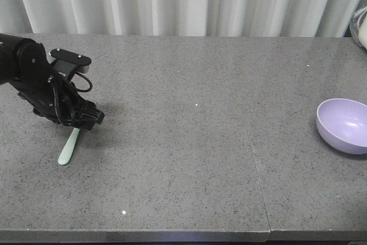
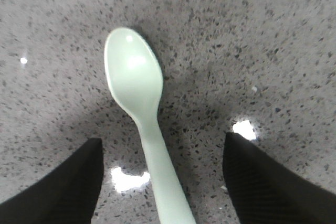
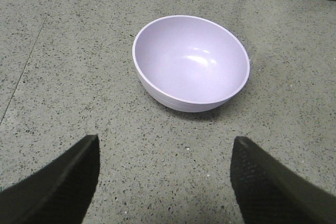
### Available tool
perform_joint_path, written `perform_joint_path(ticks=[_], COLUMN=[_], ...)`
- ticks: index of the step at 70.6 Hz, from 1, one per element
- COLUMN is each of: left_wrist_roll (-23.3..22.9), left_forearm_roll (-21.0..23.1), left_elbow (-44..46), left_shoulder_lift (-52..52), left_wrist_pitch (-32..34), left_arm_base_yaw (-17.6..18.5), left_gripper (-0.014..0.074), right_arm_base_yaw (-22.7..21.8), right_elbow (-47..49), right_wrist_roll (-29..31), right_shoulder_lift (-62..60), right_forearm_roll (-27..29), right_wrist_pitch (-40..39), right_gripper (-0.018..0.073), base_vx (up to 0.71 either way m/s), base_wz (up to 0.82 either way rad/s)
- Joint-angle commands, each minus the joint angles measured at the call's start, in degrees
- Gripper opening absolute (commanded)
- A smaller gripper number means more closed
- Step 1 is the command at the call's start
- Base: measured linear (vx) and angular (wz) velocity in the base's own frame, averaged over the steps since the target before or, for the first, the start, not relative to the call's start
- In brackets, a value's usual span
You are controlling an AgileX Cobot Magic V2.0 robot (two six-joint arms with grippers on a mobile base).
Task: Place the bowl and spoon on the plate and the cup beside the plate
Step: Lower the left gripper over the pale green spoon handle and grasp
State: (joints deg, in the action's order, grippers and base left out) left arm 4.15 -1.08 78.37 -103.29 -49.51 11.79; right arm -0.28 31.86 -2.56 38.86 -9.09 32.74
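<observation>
The left gripper (image 2: 163, 144), jaws open, straddles the small mint-green plastic spoon (image 2: 134, 77); the right gripper (image 3: 164, 145), jaws open, faces the round lavender plastic bowl (image 3: 191, 61).

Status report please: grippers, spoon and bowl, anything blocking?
Left gripper open, straddling the spoon handle; spoon flat on the table. Right gripper open, short of the upright bowl. Nothing blocking either.

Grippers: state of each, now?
Left gripper: open, straddling the spoon handle, not gripping.
Right gripper: open, empty, facing the bowl.
</observation>
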Motion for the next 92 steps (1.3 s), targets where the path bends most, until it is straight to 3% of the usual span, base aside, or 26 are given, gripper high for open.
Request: perform_joint_path(ticks=[1,16,40,68,92], left_wrist_roll=[-0.8,-2.79,-4.15,-4.85,-4.8], left_forearm_roll=[0.02,0.02,-0.56,0.25,0.45], left_elbow=[1.86,1.86,1.86,1.86,1.86], left_shoulder_lift=[1.31,0.01,-2.08,-1.97,1.38], left_wrist_pitch=[1.3,2.42,1.88,0.82,-2.33], left_arm_base_yaw=[0.31,0.31,0.31,0.31,0.31], left_gripper=[0.046,0.0456,0.0369,0.0109,0.0078], right_arm_base_yaw=[-0.12,-0.12,-0.12,-0.12,-0.12], right_elbow=[1.93,1.93,1.93,1.93,1.93], right_wrist_roll=[0.37,0.37,0.37,0.37,0.37], right_shoulder_lift=[0.29,0.29,0.29,0.29,0.29], right_forearm_roll=[-1.01,-1.01,-1.01,-1.01,-1.01], right_wrist_pitch=[-2.98,-2.86,-1.81,-0.46,-3.19], right_gripper=[0.0517,0.0517,0.0517,0.0517,0.0517], base_vx=[0.0,0.0,0.0,0.0,0.0], base_wz=[0.0,0.0,0.0,0.0,0.0])
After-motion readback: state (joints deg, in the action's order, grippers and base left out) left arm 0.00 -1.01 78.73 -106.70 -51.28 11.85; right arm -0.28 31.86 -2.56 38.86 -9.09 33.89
